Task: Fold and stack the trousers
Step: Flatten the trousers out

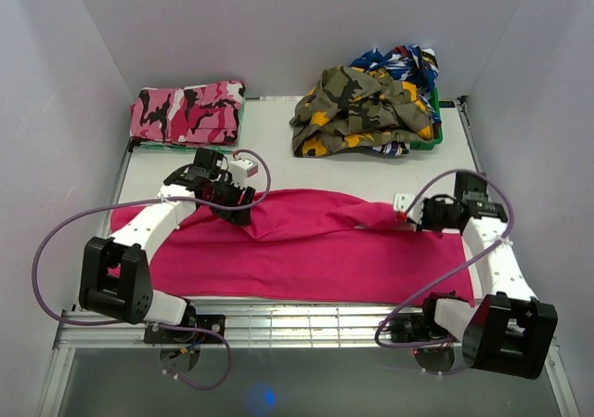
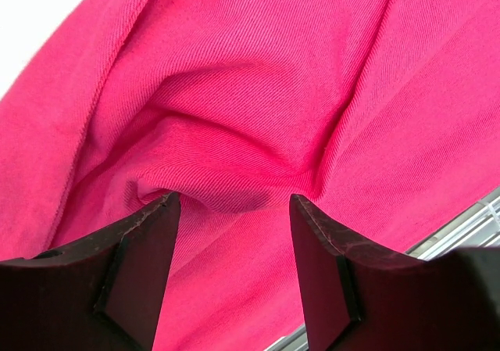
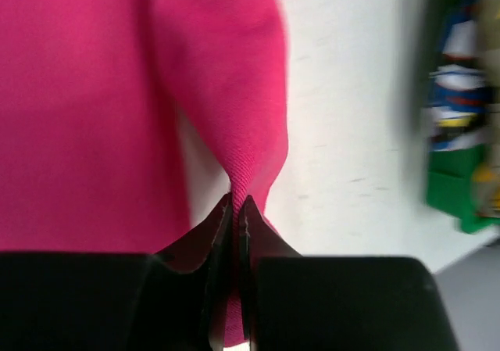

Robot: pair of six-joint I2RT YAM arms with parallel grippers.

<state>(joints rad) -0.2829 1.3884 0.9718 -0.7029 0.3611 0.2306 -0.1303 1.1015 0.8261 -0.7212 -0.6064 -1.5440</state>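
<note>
The magenta-pink trousers [image 1: 306, 245] lie spread across the near half of the table, folded lengthwise. My left gripper [image 1: 239, 203] is open over the cloth's far edge at left of middle. In the left wrist view [image 2: 233, 202] its jaws stand wide apart just above a bunched fold of the trousers [image 2: 258, 93], with cloth between them but not clamped. My right gripper [image 1: 406, 215] is shut on the trousers' far right end. In the right wrist view [image 3: 237, 204] a pinched ridge of pink cloth [image 3: 226, 93] runs up from the closed fingertips.
A folded pink-black-white camouflage pair [image 1: 186, 112] lies at the back left. An olive-yellow camouflage garment [image 1: 357, 110] spills from a green basket [image 1: 432, 134] with blue patterned clothes at the back right. A metal rail [image 1: 306, 322] edges the table front.
</note>
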